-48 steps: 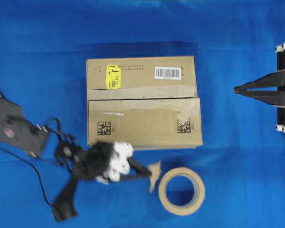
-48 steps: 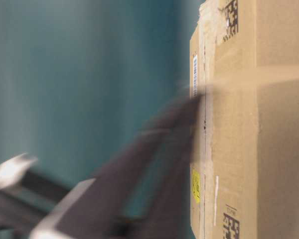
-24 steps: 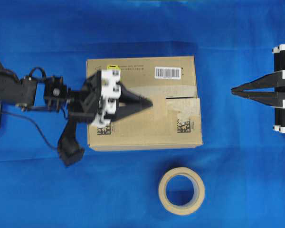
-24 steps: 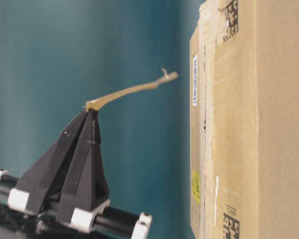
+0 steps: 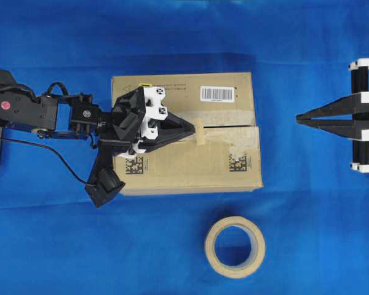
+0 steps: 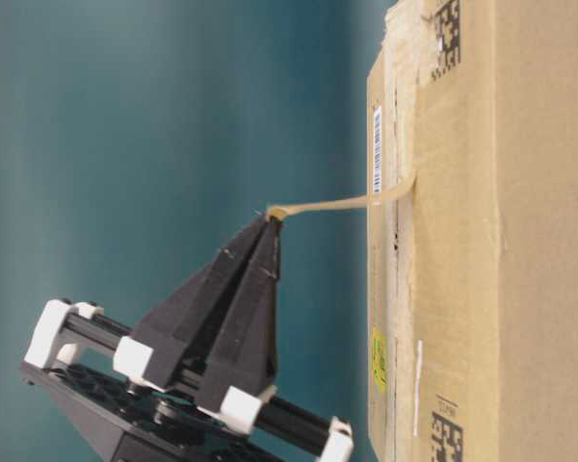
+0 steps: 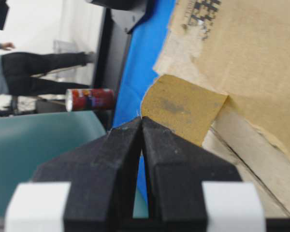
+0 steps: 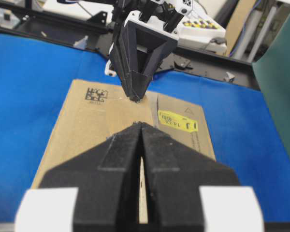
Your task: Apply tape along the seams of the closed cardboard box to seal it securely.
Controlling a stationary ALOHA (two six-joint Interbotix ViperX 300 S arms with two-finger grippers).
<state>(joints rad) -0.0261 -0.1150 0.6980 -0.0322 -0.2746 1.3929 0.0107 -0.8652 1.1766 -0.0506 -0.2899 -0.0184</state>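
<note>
The brown cardboard box [image 5: 184, 132] lies on the blue cloth; it also shows in the table-level view [image 6: 482, 241]. Its seam [image 5: 224, 127] runs left to right, edged by pale torn strips. My left gripper [image 5: 194, 131] is over the box top, shut on one edge of the tan tape piece [image 5: 200, 129]. In the table-level view the tape [image 6: 337, 203] stretches from the fingertips to the box top, its far end touching near the seam. It shows in the left wrist view [image 7: 183, 108]. My right gripper [image 5: 299, 118] is shut and empty, off the box's right side.
The tan tape roll [image 5: 235, 247] lies flat on the cloth in front of the box. A white barcode label [image 5: 217, 93] and two black square codes [image 5: 237, 162] mark the box top. The left arm [image 5: 43, 114] reaches in from the left edge.
My left gripper carried the tape piece from beside the roll up over the box, then lowered it until its free end touches the box top. The right gripper stayed put.
</note>
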